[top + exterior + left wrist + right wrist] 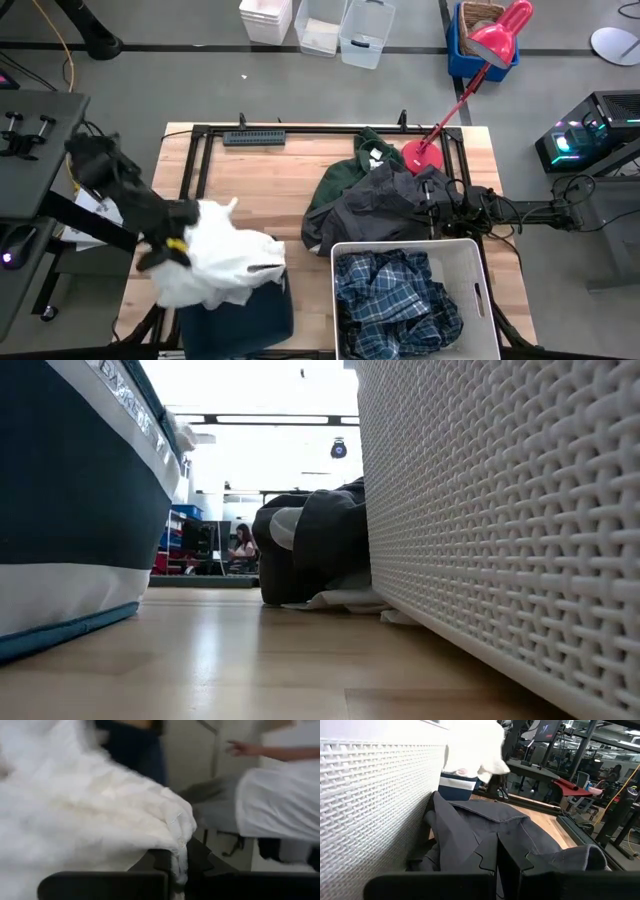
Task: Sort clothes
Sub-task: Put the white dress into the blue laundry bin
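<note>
The left gripper (180, 865) has its jaws clenched on a fold of white cloth (225, 255), a thin strip pinched between the two dark fingers (157, 862). In the high view this cloth hangs bunched over the navy fabric bin (250, 315), covering most of the bin's opening. The left arm reaches in from the table's left edge, raised high and angled toward the bin.

The right gripper (497, 857) has its jaws closed, or nearly so, on the dark grey jacket (485, 830), its fingertips pressed into the fabric. That jacket lies just beside the white plastic bin (475, 300), against its woven wall, with the dark green hoodie (345, 175) touching its far side. The right arm stretches flat across the table from the right edge. A blue-and-white plaid shirt (395, 295) lies crumpled inside the white plastic bin.
</note>
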### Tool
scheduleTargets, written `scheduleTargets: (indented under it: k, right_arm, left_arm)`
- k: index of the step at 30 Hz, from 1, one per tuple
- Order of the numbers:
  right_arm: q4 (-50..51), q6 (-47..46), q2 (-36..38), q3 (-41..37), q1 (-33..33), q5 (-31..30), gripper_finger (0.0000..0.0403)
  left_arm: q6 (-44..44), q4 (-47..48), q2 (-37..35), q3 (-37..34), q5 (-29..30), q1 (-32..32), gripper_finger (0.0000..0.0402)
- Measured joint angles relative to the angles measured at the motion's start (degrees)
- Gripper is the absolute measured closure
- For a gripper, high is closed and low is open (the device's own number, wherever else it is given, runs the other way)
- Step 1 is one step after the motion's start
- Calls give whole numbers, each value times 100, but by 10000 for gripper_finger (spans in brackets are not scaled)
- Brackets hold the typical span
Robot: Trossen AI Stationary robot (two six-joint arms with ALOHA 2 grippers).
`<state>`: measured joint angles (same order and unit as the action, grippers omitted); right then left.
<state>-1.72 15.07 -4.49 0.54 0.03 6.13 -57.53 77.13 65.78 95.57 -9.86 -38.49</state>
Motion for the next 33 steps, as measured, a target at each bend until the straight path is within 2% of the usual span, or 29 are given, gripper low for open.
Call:
scheduleTargets:
  k: [4, 6, 11, 17, 19, 22, 24, 27, 30, 33]
  right_arm:
    - [0, 0, 0, 0, 0, 0, 402]
    - [0, 0, 0, 0, 0, 0, 402]
    - [0, 0, 2, 0, 0, 0, 402]
    - [0, 0, 1, 0, 0, 0, 402]
    - [0, 0, 1, 0, 0, 0, 402]
    - [0, 0, 0, 0, 0, 0, 402]
    - [0, 0, 0, 0, 0, 0, 402]
    - [0, 0, 0, 0, 0, 0, 402]
    - [0, 0, 0, 0, 0, 0, 402]
    - [0, 0, 0, 0, -1, 0, 402]
  left_arm:
    - [665, -1615, 478, -148, -106, -308, 398]
    - [833, -1976, 754, -177, -171, -457, 398]
    - [1105, -1649, 1347, -522, -181, -691, 398]
    - [1228, -1661, 1394, -1274, -84, -724, 398]
    - [1275, -1477, 1268, -1450, 468, -651, 398]
    - [973, -631, 1190, -1659, 1816, -465, 398]
    - [857, -223, 1242, -1866, 2136, -279, 397]
    - [1026, -580, 1240, -2269, 1672, -4, 395]
    - [1368, -1473, 1250, -2722, 1073, 45, 394]
    - [1536, -1935, 1245, -3233, 1036, 50, 393]
